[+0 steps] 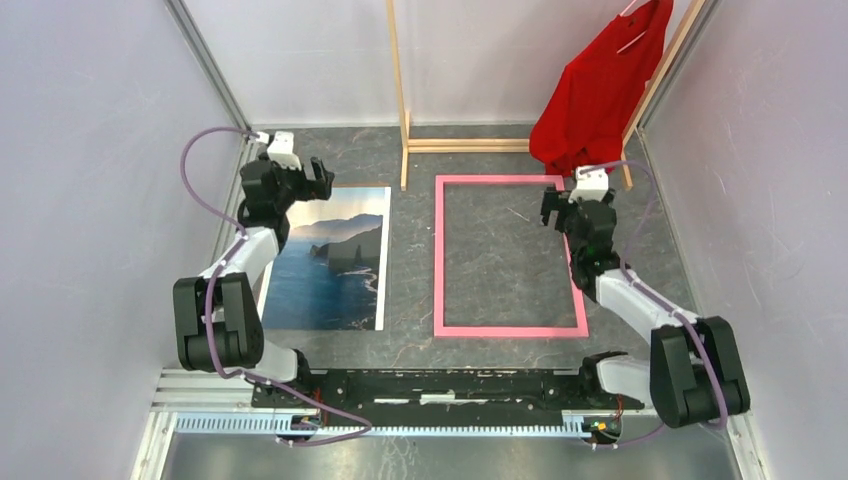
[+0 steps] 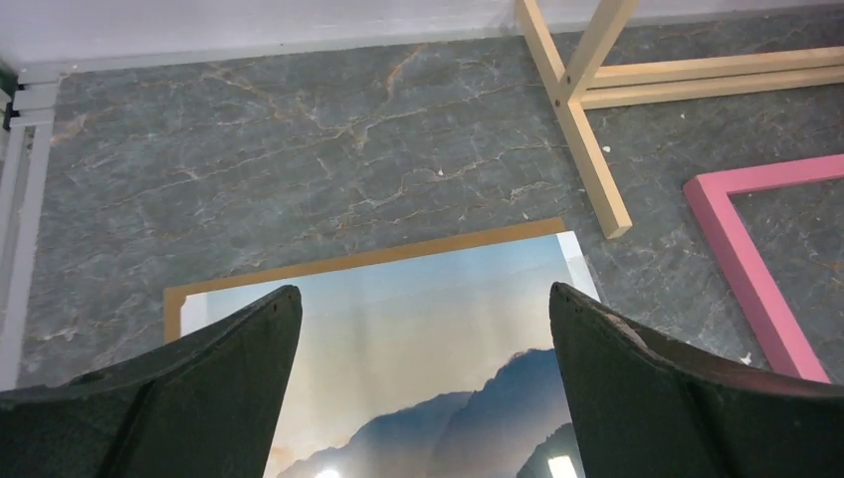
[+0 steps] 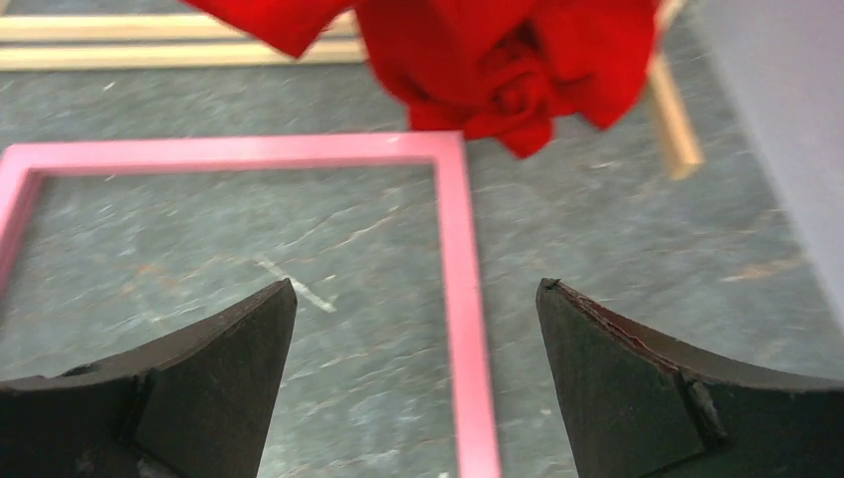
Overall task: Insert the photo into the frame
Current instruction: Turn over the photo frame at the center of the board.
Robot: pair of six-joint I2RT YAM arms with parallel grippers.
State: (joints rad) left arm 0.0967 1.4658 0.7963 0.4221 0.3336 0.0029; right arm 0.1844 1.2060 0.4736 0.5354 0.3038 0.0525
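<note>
First, check the left side: the photo [image 1: 335, 260] lies flat on the table [image 1: 410, 250], on a brown board [image 2: 358, 261] whose edge shows past its far border. Your left gripper [image 2: 423, 299] hangs above the photo's far end, jaws spread wide, holding nothing. In the top view the left arm hides part of the photo's left edge. Beside the photo, apart from it, lies the frame [image 1: 510, 330], pink side up, enclosing only table surface. Your right gripper [image 3: 418, 289] hangs over the frame's right rail, jaws wide, empty. A red garment [image 3: 498, 60] hangs beyond the far corner, cut off above.
</note>
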